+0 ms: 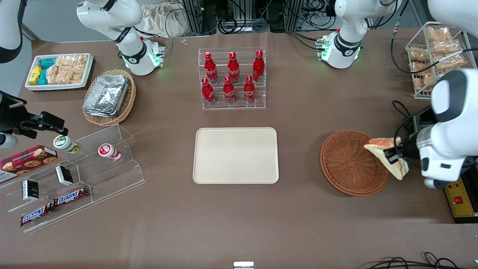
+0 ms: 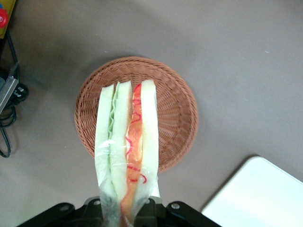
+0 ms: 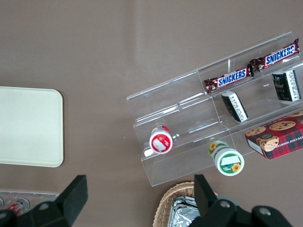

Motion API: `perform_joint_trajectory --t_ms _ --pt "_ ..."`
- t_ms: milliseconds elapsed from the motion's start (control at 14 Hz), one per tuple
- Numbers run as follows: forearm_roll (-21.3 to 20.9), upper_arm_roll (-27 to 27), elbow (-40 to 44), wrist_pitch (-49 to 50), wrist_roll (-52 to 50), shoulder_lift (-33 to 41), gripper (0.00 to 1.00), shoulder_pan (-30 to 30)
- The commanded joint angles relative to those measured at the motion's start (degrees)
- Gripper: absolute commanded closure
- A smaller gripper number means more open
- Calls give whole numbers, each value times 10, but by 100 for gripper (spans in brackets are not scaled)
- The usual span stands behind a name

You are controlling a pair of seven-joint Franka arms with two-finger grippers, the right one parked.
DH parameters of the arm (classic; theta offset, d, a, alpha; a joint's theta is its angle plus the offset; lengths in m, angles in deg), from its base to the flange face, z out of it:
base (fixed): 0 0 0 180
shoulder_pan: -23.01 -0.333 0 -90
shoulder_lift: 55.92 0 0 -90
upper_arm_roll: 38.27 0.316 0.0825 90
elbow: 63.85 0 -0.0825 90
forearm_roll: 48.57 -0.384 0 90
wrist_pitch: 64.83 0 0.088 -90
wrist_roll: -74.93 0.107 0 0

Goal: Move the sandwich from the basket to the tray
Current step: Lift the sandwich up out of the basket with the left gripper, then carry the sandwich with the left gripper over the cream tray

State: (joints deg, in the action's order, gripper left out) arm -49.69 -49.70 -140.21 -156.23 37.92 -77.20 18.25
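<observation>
Gripper clamping sandwich above basket — tray bare

The sandwich has pale white bread with a wavy green stripe and a red-orange stripe with red squiggles, under shiny clear wrap. The gripper holding it over the basket's edge is black, on a white arm. The basket is reddish-brown with a woven pattern of rings. The tray is plain cream. The table is dull brown. Six bottles are bright red with white writing. The foil containers are crinkly silver in a light tan woven basket. The candy bars are dark brown with blue and white letters.
</observation>
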Motion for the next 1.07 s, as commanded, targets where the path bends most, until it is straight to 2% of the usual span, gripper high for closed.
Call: perform_joint_trajectory --t_ms 0,214,357,714,786,929,1000 --pt "7 -50 31 20 19 -17 100 8" --pt "7 -94 31 11 105 -40 100 33" --pt "1 -94 21 -24 99 -46 100 81" --pt "-1 -92 -67 -140 81 -87 100 164" --pt "-17 -91 -70 -153 61 -103 100 181" --pt "-77 -91 -70 -177 18 -147 100 214" --pt "-89 -91 -70 -194 10 -168 100 228"
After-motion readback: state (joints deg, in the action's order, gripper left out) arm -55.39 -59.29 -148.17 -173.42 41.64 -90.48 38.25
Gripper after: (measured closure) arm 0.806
